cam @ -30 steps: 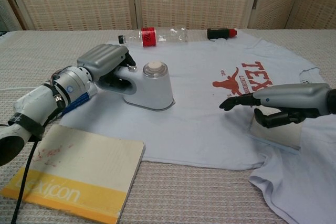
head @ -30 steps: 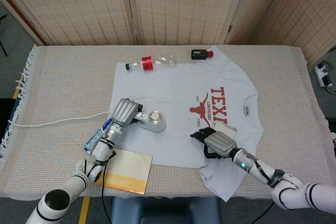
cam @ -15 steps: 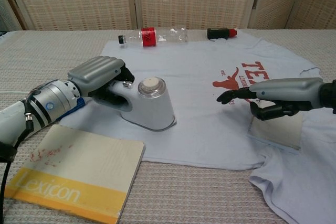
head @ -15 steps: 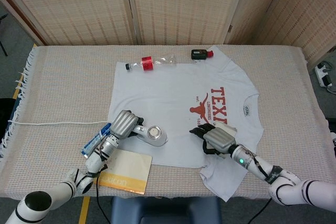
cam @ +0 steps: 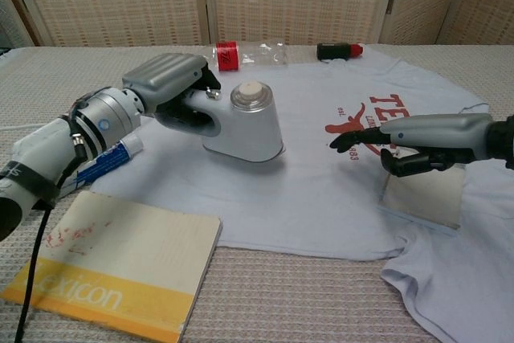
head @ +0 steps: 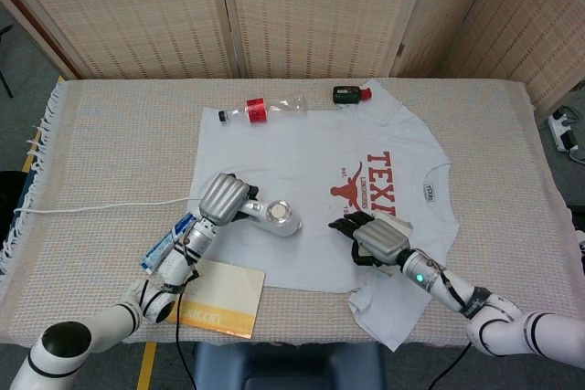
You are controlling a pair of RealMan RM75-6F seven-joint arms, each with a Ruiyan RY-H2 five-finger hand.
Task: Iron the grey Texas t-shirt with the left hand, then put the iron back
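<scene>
The iron [cam: 245, 122] has risen a little off the grey Texas t-shirt [head: 311, 180]. The left hand [cam: 173, 86] keeps its fingers wrapped round the handle. The right hand [cam: 422, 146], fingers loosely spread, rests beside the print, barely shifted.

Head view high, looking down, chest view low, near, both sharing t-shirt [head: 311, 189]
</scene>
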